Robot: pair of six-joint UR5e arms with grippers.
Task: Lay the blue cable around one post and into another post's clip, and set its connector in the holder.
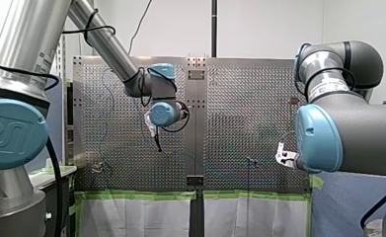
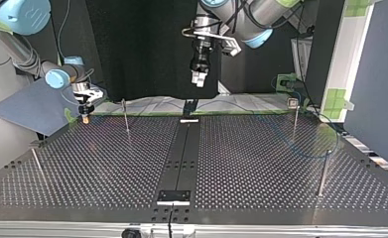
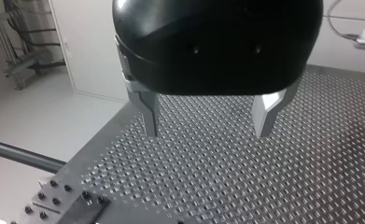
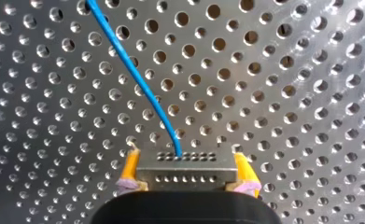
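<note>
R gripper (image 4: 185, 158) has its yellow pads closed on the two short ends of the connector (image 4: 185, 173), a small metal block w/ rows of tiny holes. The blue cable (image 4: 133, 74) comes out of the block's front face and runs off over the perforated table (image 4: 311, 70). L gripper (image 3: 208, 123) hangs above the table, metal fingers spread wide, nothing between them. In the top view the connector is at the table's far left corner w/ the R gripper; a faint blue loop shows near the posts (image 2: 295, 119) at that view's right, but I can't tell how it links up. Judgement: the cable is thin, light and floppy, prob. a bit springy, so it'll curl and slide on bare metal. The connector is the rigid part, so that's the place to hold, flat sides in the pads. Avoid tugging where the wire enters the block; likely the weak spot. For routing, L gripper should pinch the cable loosely, near a post.
</note>
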